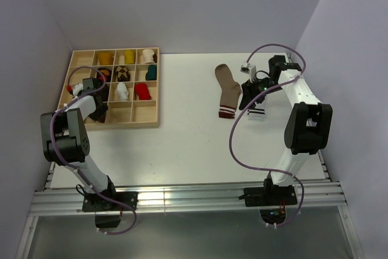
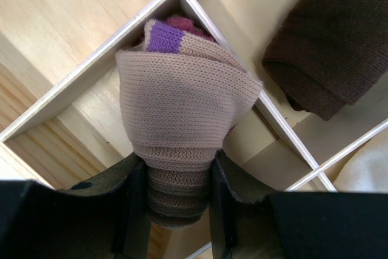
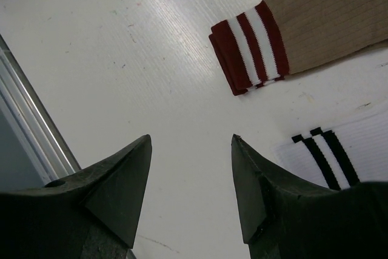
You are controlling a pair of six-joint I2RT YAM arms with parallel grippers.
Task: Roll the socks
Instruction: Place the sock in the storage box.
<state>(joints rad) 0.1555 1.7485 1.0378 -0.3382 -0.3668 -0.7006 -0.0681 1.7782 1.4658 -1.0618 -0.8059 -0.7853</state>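
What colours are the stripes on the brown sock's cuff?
The cuff is maroon and white, clearest in the right wrist view.

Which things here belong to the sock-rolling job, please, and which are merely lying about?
Job: brown sock; white sock; rolled beige sock in the left fingers; wooden tray.
Lying about: dark brown roll in the neighbouring compartment; purple cable.

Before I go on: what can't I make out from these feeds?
Top view: the right gripper covers the cream sock above its cuff.
Right wrist: the brown sock and cream sock run off the frame; toes unseen.
Left wrist: the left gripper hides the sides of the lower end of the rolled sock; its tray compartment is unclear.
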